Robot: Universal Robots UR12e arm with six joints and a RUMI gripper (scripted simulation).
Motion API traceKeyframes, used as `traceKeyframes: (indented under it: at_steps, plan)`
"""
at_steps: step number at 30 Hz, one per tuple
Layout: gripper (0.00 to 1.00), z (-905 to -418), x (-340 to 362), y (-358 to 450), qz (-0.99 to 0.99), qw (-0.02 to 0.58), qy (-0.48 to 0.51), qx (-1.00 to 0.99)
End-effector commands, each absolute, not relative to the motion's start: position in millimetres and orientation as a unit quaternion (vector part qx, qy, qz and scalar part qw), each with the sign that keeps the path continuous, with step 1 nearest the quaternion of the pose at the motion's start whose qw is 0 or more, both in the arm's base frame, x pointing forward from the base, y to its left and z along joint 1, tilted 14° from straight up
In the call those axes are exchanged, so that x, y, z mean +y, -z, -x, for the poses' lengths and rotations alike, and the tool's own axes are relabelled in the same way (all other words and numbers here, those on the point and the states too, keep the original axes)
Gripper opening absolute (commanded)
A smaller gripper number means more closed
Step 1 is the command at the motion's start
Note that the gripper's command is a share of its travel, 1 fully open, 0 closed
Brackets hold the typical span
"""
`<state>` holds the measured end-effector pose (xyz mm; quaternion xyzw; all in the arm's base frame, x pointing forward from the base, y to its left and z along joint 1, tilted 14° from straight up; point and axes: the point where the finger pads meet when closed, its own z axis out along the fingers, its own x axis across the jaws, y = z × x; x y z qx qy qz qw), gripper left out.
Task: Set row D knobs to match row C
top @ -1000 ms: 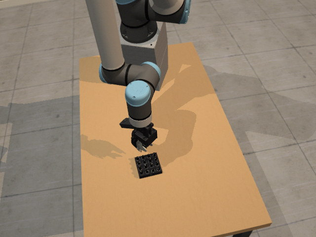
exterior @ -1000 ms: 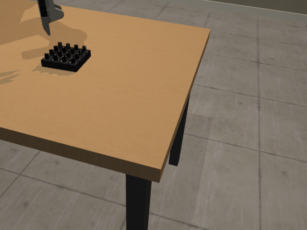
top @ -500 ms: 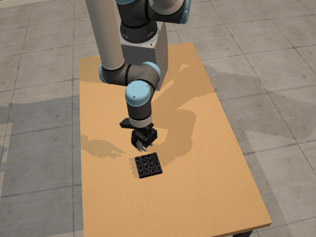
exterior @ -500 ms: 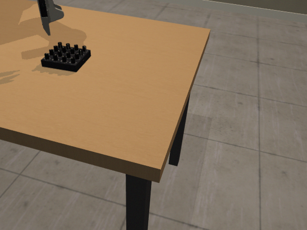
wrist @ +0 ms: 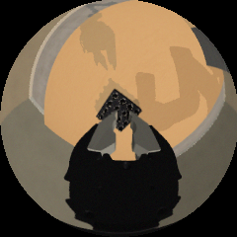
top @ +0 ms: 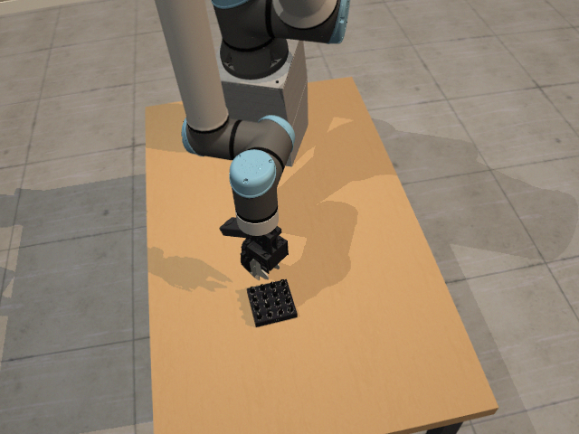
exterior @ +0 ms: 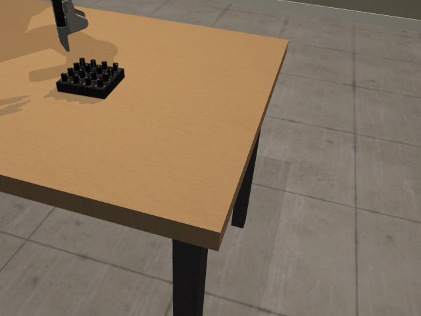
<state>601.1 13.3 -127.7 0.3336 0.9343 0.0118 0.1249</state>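
The black knob box [top: 271,302] lies flat on the wooden table, with several rows of small black knobs standing up from it. It also shows in the exterior view [exterior: 91,78] and in the wrist view [wrist: 118,110], turned corner-on. The knob marks are too small to read. My gripper [top: 259,273] hangs in the air just behind the box's far edge, pointing down, touching no knob. Its fingers [exterior: 65,45] stand narrow with nothing between them; in the wrist view [wrist: 123,133] the box shows through the small gap.
The arm's base block [top: 269,93] stands at the far end of the table. The table's right edge [exterior: 268,112] and near edge drop to a tiled floor.
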Motion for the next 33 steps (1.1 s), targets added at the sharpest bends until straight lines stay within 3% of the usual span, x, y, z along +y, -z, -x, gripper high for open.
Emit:
traceKeyframes:
  at_steps: [1, 33]
  plan:
    - [0.11, -602.1, 13.2, 130.3, -0.334, 0.125, -0.012, 0.934]
    - [0.11, -610.0, 11.6, 161.7, -0.334, 0.125, -0.012, 0.934]
